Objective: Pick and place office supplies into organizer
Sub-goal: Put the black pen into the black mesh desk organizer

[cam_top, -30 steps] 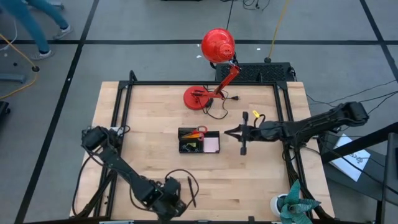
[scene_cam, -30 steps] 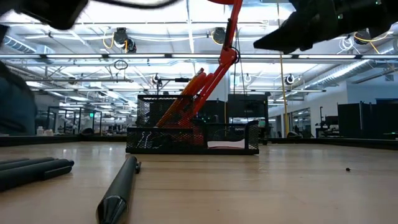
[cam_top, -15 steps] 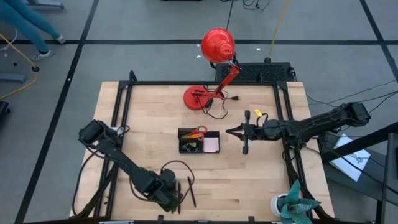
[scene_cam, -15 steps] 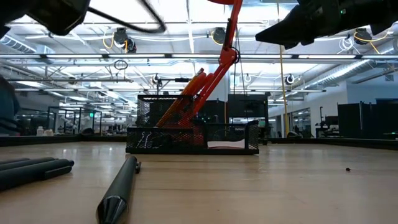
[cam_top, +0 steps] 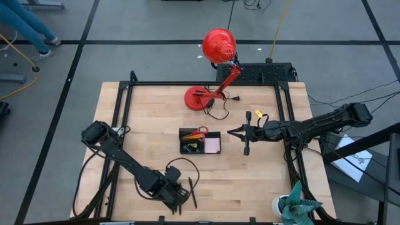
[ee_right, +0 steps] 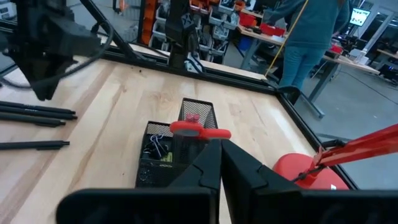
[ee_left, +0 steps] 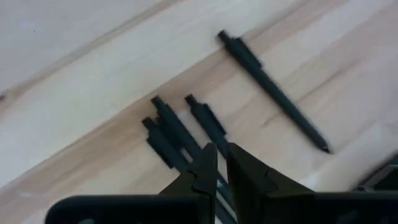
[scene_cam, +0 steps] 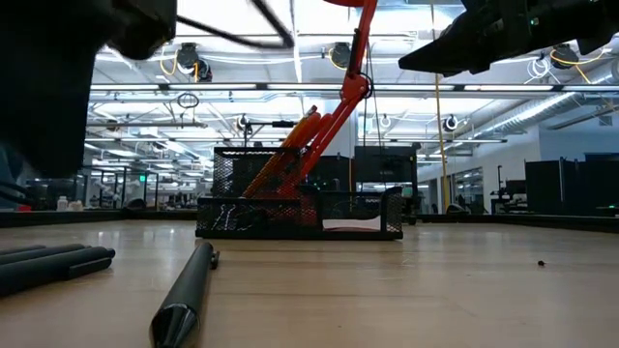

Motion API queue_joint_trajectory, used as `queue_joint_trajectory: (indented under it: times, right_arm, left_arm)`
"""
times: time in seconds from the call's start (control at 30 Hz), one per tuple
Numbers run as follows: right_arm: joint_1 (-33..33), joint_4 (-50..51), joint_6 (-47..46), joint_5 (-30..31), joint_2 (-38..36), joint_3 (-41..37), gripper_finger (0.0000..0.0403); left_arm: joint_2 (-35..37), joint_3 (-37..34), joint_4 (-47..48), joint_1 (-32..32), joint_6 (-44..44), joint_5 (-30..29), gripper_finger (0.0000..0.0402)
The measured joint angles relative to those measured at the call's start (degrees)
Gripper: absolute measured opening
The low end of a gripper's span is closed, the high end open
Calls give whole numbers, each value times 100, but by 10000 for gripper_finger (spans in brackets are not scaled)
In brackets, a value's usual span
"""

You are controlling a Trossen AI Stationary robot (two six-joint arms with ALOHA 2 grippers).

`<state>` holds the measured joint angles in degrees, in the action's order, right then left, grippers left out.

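Left gripper point(ee_left: 216, 163) nearly clenched, grasping nothing, over three black pens point(ee_left: 180, 134) lying parallel; fourth black pen point(ee_left: 272, 89) apart, same long axis; right gripper point(ee_right: 214, 163) clenched empty

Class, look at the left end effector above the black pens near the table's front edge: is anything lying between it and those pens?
Nothing visible does. The left end effector hangs directly over the cluster of black pens on bare wood. A fourth pen lies apart to one side, outside that gap. The organizer sits farther back at mid-table.

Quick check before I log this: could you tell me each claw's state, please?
Left claw: nearly closed above the pens, holding nothing.
Right claw: closed, empty.
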<state>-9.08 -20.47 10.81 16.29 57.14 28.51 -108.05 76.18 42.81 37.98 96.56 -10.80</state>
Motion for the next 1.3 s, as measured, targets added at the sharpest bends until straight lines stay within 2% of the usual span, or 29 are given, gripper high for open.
queue_joint_trajectory:
  times: [0.17, 0.33, 0.43, 0.63, 1.17, 1.3]
  right_arm:
    - [0, 26, 0, 3, 0, 0, 4]
    - [0, 22, 0, 7, 0, 2, 4]
    - [0, 22, 0, 7, 0, 2, 4]
    - [-2, 20, -22, 9, 0, 2, 4]
    - [-2, 22, -179, 9, 0, 2, 4]
    - [-1, 25, -180, 3, 0, 4, 4]
  left_arm:
    - [-151, -4, 104, 30, 31, 224, 95]
    - [-149, -7, 111, 23, 498, 366, 156]
    - [-154, -6, 161, 19, 699, 486, 177]
    - [-330, -8, 328, 1, 906, 957, 184]
    - [-586, -2, 385, -108, 878, 883, 184]
    - [-742, 26, 374, -176, 700, 1075, 184]
